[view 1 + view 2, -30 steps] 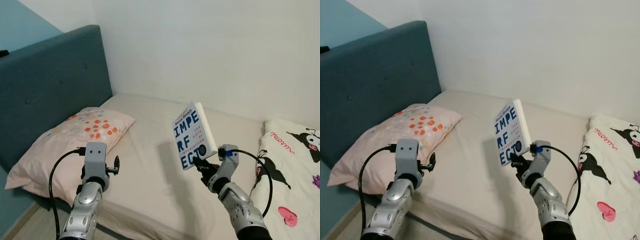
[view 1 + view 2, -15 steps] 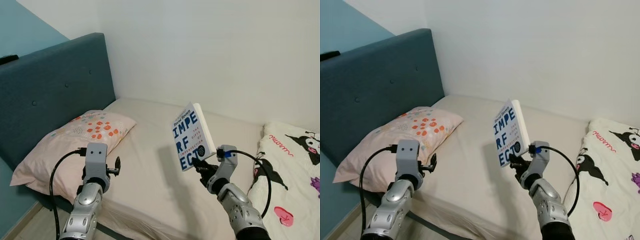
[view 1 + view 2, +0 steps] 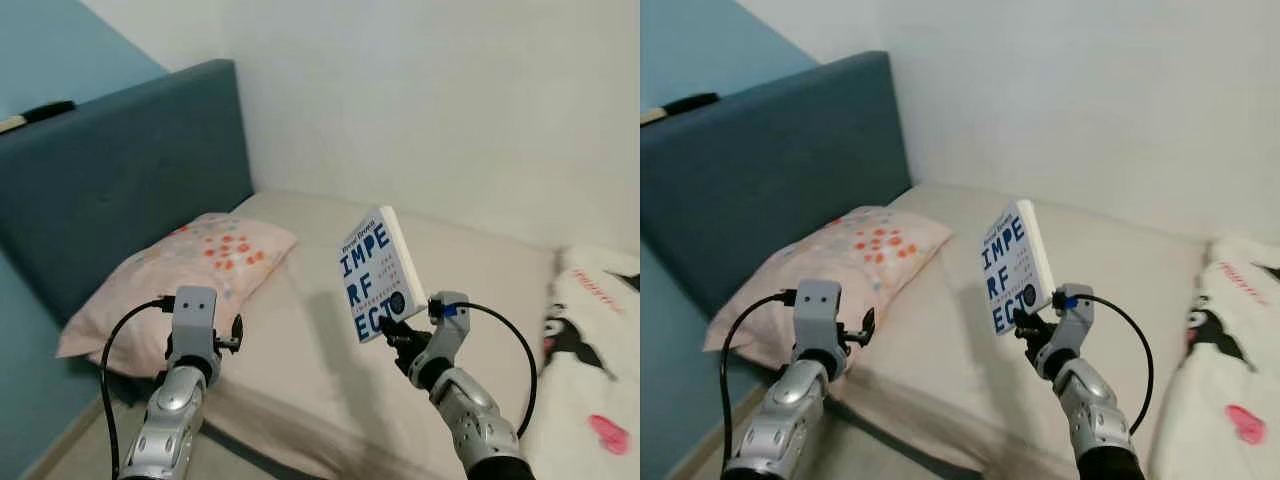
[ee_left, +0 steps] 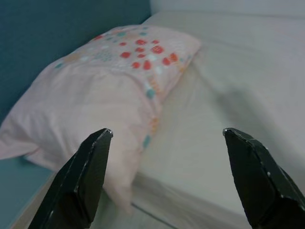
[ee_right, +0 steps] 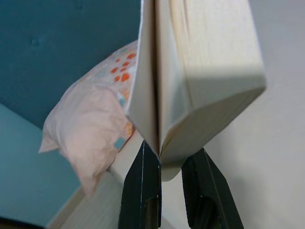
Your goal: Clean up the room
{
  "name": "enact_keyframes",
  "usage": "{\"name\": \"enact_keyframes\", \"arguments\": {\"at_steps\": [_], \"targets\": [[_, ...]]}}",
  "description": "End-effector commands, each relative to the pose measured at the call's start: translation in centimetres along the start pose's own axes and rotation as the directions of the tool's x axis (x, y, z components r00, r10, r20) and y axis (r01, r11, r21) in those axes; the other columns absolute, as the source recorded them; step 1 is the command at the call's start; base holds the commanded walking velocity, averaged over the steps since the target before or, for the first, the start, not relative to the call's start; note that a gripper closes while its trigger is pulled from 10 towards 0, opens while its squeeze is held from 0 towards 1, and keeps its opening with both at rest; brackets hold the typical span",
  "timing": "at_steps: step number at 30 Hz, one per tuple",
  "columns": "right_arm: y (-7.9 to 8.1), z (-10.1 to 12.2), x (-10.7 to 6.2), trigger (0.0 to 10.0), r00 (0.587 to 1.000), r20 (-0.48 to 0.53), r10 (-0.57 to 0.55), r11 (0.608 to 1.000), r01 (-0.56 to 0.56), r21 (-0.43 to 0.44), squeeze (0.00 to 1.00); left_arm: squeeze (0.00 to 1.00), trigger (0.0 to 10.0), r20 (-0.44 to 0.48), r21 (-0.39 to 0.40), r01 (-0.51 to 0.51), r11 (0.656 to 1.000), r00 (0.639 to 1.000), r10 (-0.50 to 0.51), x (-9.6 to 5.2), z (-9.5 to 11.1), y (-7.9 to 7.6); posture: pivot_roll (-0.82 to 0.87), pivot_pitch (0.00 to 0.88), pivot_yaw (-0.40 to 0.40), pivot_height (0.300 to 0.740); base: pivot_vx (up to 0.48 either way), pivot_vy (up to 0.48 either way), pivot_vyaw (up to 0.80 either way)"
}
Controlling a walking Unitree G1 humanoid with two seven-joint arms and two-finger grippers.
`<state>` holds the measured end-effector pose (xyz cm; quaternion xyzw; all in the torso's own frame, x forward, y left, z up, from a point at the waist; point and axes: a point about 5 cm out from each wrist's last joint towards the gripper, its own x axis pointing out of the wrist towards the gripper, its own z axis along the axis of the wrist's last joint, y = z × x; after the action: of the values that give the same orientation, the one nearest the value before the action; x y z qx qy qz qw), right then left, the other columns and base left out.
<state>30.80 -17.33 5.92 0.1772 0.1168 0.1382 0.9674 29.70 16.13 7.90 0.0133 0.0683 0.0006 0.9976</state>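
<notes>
White-covered book [image 3: 373,272] — bold blue lettering — clamped upright in right pincer [image 3: 392,327].

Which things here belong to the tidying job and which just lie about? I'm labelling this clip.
Job in hand:
- white paperback book with blue letters, upright, clamped at its lower corner by the right gripper
- left gripper, open, holding nothing

Lying about:
- pink pillow with red dots
- beige mattress
- white cartoon-print blanket
- teal padded headboard

Pale pink pillow [image 3: 190,270] with orange-red dots; teal headboard [image 3: 120,190]; beige bed [image 3: 480,270]; white book [image 3: 375,275] with blue letters.
</notes>
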Motion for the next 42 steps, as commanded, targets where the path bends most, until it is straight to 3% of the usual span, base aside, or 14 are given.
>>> {"name": "enact_keyframes", "arguments": {"at_steps": [1,11,19,30,32,34,35,36,37,38,39,40,41,42], "targets": [[0.4,0.6,0.1,10.0,0.999,0.028,0.027,0.999,-0.025,-0.046,0.0,0.0,10.0,-0.006,0.009,-0.005,1.0,1.0,0.005,0.0,-0.2,0.3,0.04,0.015,0.006,0.707,0.0,0.315,0.0],[0.5,0.5,0.2,10.0,0.999,0.023,0.036,0.998,-0.034,-0.058,0.0,0.0,10.0,0.002,0.001,-0.003,1.0,1.0,0.003,0.1,0.1,0.2,0.04,0.012,0.006,0.707,0.0,0.183,0.0],[0.3,0.4,0.0,10.0,0.999,0.024,0.03,0.998,-0.029,-0.061,0.0,0.0,10.0,0.006,0.015,0.016,1.0,1.0,-0.016,0.1,0.1,-0.4,0.04,0.007,0.01,0.707,0.0,-0.461,0.0],[-0.1,0.0,-0.2,10.0,1.0,-0.009,0.005,0.995,-0.006,-0.104,0.0,0.0,10.0,-0.005,0.022,0.038,0.999,0.999,-0.038,0.1,-0.2,-1.1,0.03,0.003,0.013,0.707,0.0,0.0,0.0],[-0.2,-0.5,0.0,10.0,0.998,-0.055,-0.012,0.99,0.004,-0.144,0.0,0.0,10.0,-0.026,0.031,0.028,0.999,0.999,-0.027,0.1,-0.6,-1.1,0.02,0.005,0.016,0.707,0.0,0.0,0.0],[0.2,-1.7,0.4,10.0,0.989,-0.147,0.016,0.995,-0.031,-0.099,0.0,0.0,10.0,-0.048,0.037,0.015,0.999,0.999,-0.013,0.1,-1.2,-1.0,0.02,0.008,0.017,0.707,0.0,0.0,0.0],[0.4,-3.0,0.4,10.0,0.968,-0.247,0.039,0.996,-0.058,-0.067,0.0,0.0,10.0,-0.055,0.04,0.013,0.999,0.998,-0.011,0.1,-1.5,-0.9,0.02,0.01,0.016,0.707,0.0,0.0,0.0],[0.5,-4.6,0.1,10.0,0.922,-0.385,0.046,0.99,-0.094,-0.107,0.0,0.0,10.0,-0.065,0.046,0.012,0.999,0.998,-0.009,0.0,-1.8,-0.9,0.02,0.013,0.015,0.707,0.0,0.0,0.0],[0.5,-4.6,0.1,10.0,0.922,-0.385,0.046,0.99,-0.094,-0.107,0.0,0.0,10.0,-0.065,0.046,0.012,0.999,0.998,-0.009,0.0,-1.8,-0.9,0.02,0.013,0.015,0.707,0.0,0.0,0.0],[0.5,-5.9,-0.3,10.0,0.876,-0.481,0.041,0.977,-0.136,-0.165,0.0,0.0,10.0,-0.07,0.053,0.014,0.998,0.997,-0.01,0.0,-2.0,-0.9,0.02,0.015,0.007,0.707,0.0,0.0,0.0],[0.5,-5.9,-0.3,10.0,0.876,-0.481,0.041,0.977,-0.136,-0.165,0.0,0.0,10.0,-0.07,0.053,0.014,0.998,0.997,-0.01,0.0,-2.0,-0.9,0.02,0.015,0.007,0.707,0.0,0.0,0.0],[0.6,-6.7,-0.6,10.0,0.84,-0.54,0.042,0.962,-0.18,-0.205,0.0,0.0,10.0,-0.076,0.062,0.016,0.998,0.997,-0.011,-0.1,-2.2,-0.9,0.02,0.016,0.001,0.707,0.0,0.0,0.0],[1.2,-7.0,-0.4,10.0,0.855,-0.514,0.073,0.977,-0.165,-0.135,0.0,0.0,10.0,-0.077,0.067,0.015,0.998,0.997,-0.01,-0.2,-2.2,-1.0,0.03,0.019,-0.008,0.707,0.0,0.0,0.0],[1.2,-7.0,-0.4,10.0,0.855,-0.514,0.073,0.977,-0.165,-0.135,0.0,0.0,10.0,-0.077,0.067,0.015,0.998,0.997,-0.01,-0.2,-2.2,-1.0,0.03,0.019,-0.008,0.707,0.0,0.0,0.0]]}}
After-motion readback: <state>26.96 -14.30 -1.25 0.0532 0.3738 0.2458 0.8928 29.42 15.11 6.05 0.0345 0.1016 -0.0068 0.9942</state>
